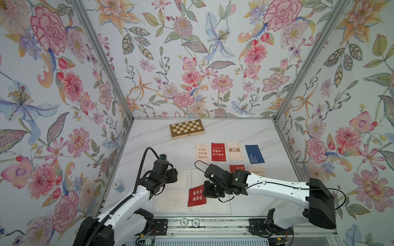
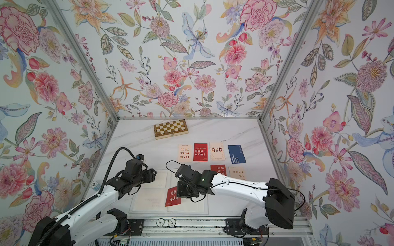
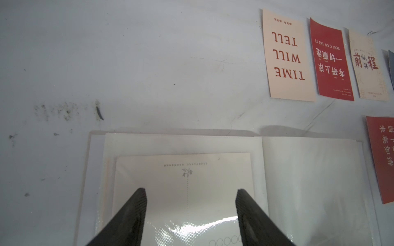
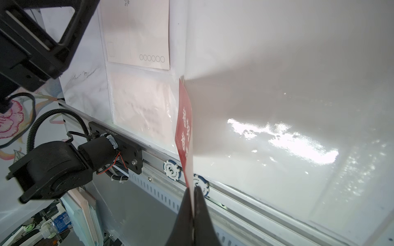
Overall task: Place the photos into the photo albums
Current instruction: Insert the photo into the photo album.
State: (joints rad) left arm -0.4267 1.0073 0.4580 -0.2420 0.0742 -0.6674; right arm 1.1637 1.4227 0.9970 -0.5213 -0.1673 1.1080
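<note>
Nearest, two poker chips (image 1: 183,222) are sitting side by side on the front rail (image 1: 223,222). Just beyond, the photo album (image 1: 170,203) is lying open on the tabletop (image 1: 153,144).

The right arm is stretching in from its base almost level, with the wrist bending down over the album's fold. The right tool (image 4: 194,191) is clenching one edge of a red card (image 1: 196,196) and holding it slanted over that fold. The card's far corner is meeting the inner edge of the left-hand page; whether it is inside a sleeve I cannot tell.

The left arm is reaching forward with its elbow raised and wrist tipping down. The left tool (image 3: 191,191) is hanging released, jaws wide apart, above the left page's far sleeve, where a pale card (image 3: 213,176) is lying face down.

Farther out, a half-hidden red card (image 1: 236,167) and a half-hidden cream card (image 1: 255,170) are lying beside the right forearm. Beyond them a row is lying flat: the TIME WILL TELL card (image 1: 202,153), a red printed card (image 1: 218,151), a cream printed card (image 1: 234,151) and a navy card (image 1: 254,154). Farthest back, the chessboard box (image 1: 186,128) is resting closed.
</note>
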